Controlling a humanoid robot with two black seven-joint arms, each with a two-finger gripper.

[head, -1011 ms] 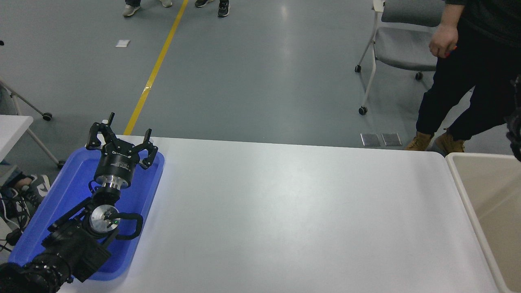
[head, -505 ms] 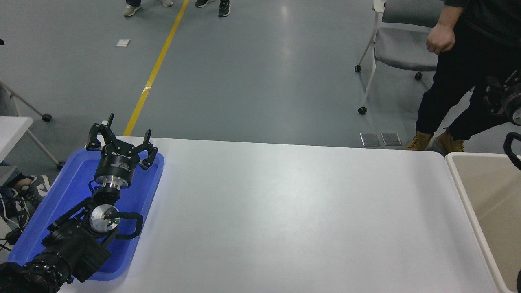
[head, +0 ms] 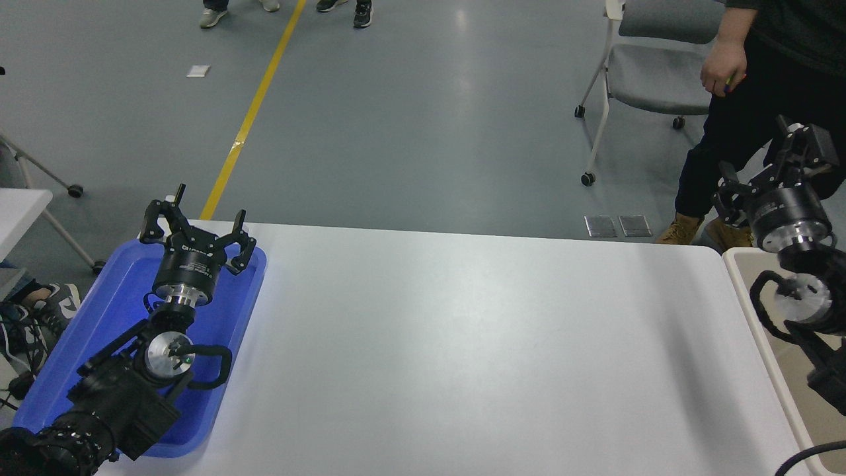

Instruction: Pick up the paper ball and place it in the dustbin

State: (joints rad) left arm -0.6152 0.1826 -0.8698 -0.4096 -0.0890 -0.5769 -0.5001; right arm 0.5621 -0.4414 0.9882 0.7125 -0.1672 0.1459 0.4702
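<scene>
While hanging released above the dustbin (head: 747, 291), right claw (head: 767, 165), left claw (head: 195, 228) released over blue tray (head: 79, 344).

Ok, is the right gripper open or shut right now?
Open. The right gripper is raised above the dustbin with its fingers spread apart and nothing between them.

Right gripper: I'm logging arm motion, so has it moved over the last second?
Yes. The right gripper, barely in view at the right edge before, has swung leftward into view above the dustbin rim's far corner.
</scene>
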